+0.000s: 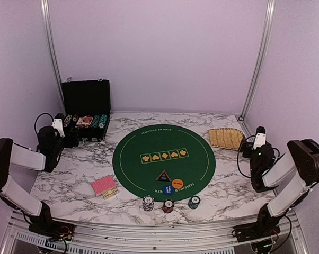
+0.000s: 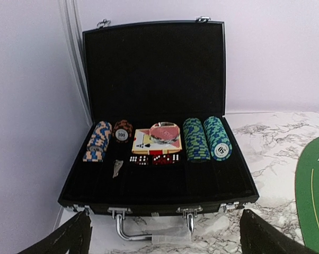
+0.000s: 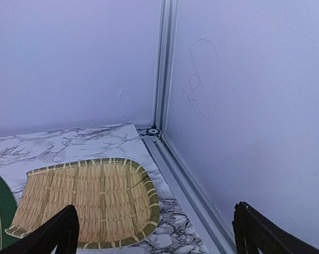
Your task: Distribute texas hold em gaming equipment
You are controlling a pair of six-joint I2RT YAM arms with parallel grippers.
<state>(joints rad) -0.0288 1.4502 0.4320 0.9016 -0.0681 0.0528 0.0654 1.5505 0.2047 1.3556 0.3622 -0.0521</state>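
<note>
Three short chip stacks stand at the mat's near edge: white [image 1: 148,202], red [image 1: 168,206], teal [image 1: 194,201]. On the green mat [image 1: 143,174] lie a black triangular button [image 1: 162,176], an orange button [image 1: 177,183] and a blue button [image 1: 168,190]. A red-backed card deck [image 1: 104,186] lies left of the mat. The open black case [image 2: 154,63] holds rows of chips [image 2: 212,138], a card pack [image 2: 157,140] and dice. My left gripper [image 1: 61,129] is open and empty in front of the case. My right gripper [image 1: 255,143] is open and empty beside the woven tray [image 3: 85,203].
The tan woven tray [image 1: 226,138] sits at the back right by the metal frame rail [image 3: 186,180]. The case handle [image 2: 149,230] and latches face my left gripper. Purple walls close in the back and sides.
</note>
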